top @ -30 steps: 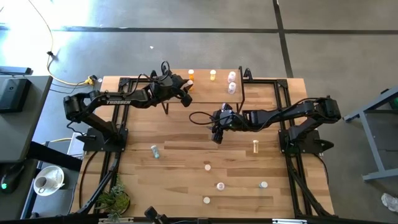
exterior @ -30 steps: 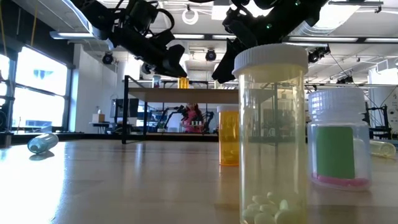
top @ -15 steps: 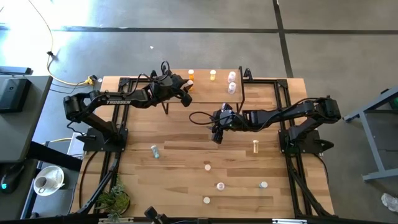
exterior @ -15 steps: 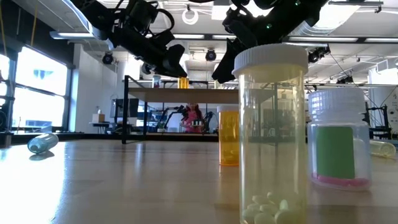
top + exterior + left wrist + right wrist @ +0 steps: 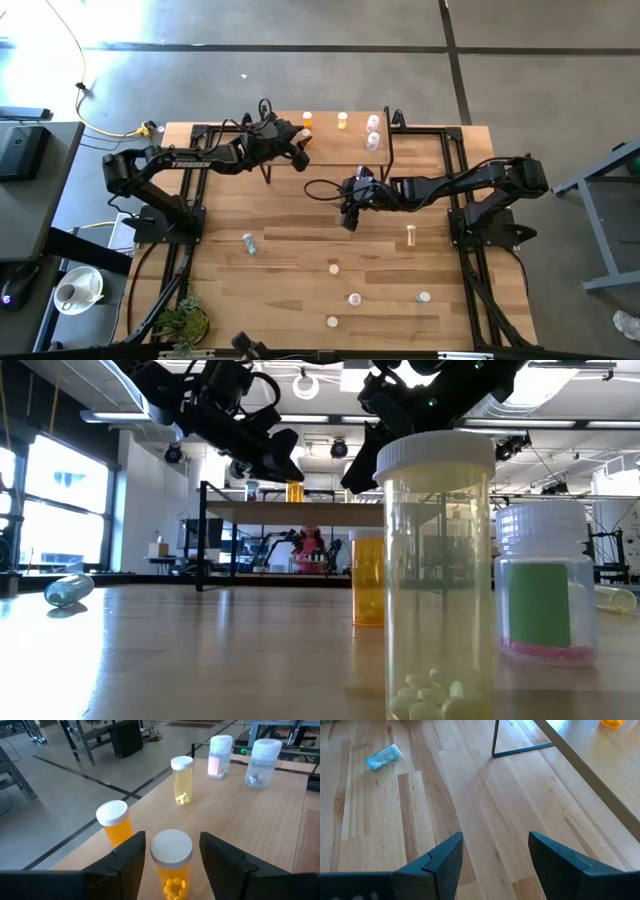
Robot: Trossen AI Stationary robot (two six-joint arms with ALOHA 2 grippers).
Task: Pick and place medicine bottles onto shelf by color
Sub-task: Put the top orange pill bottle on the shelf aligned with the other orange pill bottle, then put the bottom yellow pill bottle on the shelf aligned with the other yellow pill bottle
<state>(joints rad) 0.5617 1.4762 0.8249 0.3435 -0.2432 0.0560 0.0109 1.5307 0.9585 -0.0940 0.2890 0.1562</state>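
The shelf (image 5: 335, 150) stands at the table's far middle. On its wood top (image 5: 260, 815) stand two orange bottles (image 5: 171, 865) (image 5: 114, 822), a yellow one (image 5: 182, 780), a pinkish one (image 5: 220, 756) and a pale blue one (image 5: 261, 761), all upright on their bases. My left gripper (image 5: 302, 142) is open at the shelf's left end, its fingers on either side of the nearer orange bottle with a small gap on each side. My right gripper (image 5: 348, 222) hangs open above the bare table in front of the shelf, with nothing between its fingers (image 5: 445, 860).
Several bottles remain on the table: a pale blue one lying on its side (image 5: 249, 242), one at the right (image 5: 411, 235), and others near the front (image 5: 334, 268) (image 5: 354, 298) (image 5: 424, 297). A shelf leg (image 5: 495, 740) stands ahead of my right gripper. A plant (image 5: 185, 320) sits at the front left corner.
My left gripper has opened a little around the orange bottle, which stays upright on the shelf. Neither arm has moved.
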